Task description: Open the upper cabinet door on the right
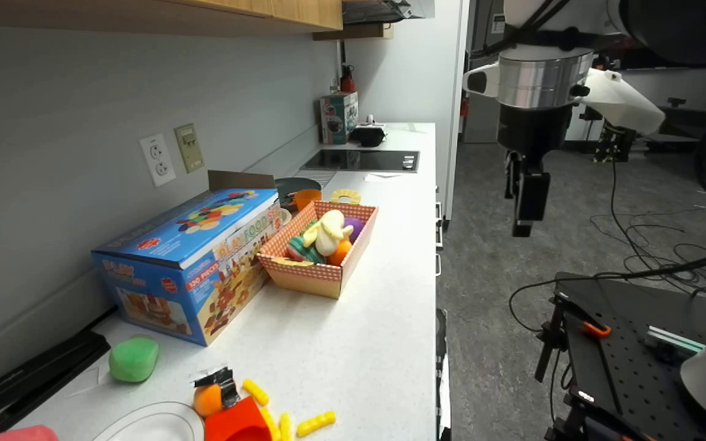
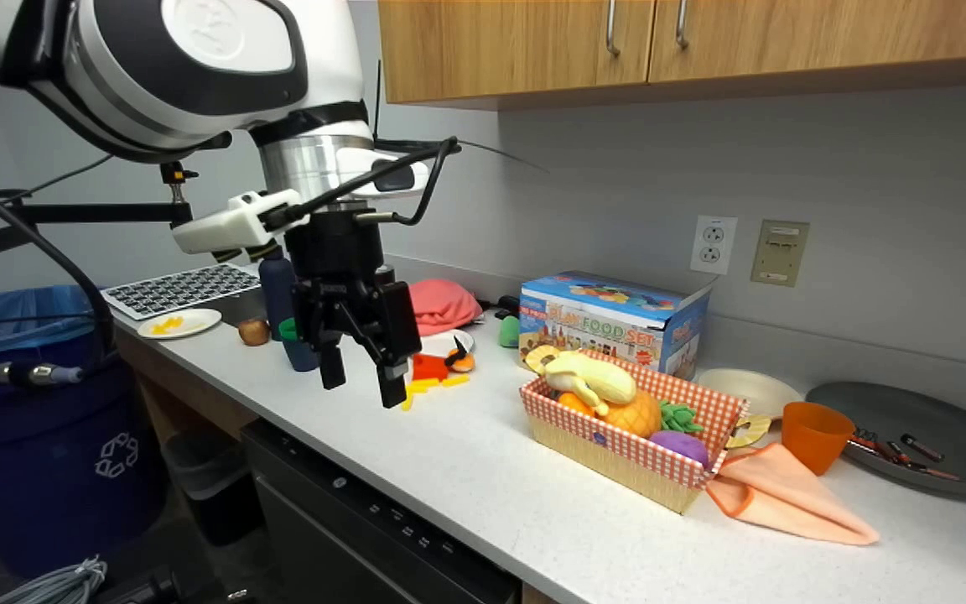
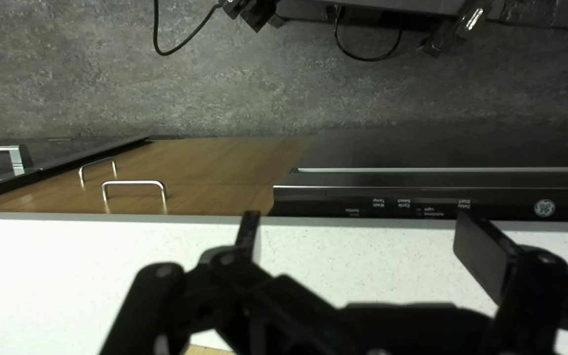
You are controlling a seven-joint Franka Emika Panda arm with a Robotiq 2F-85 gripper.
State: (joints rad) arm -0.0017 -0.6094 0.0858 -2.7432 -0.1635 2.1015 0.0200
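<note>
Wrist view: your tool [image 3: 361,235] hangs empty, jaws apart, likely for handle [image 2: 681,25] above it on upper cabinet door [image 2: 839,35].

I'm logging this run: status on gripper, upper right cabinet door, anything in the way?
Gripper open, empty, pointing down. Upper right cabinet door shut, handle untouched. Nothing seen blocking the handle.

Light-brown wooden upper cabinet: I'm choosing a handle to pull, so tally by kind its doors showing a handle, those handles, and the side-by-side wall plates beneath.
Flat light-brown wooden doors: 2
Curved silver metal handles: 2
White rectangular outlet plate: 1
Beige rectangular wall plate: 1
Total: 6
</note>
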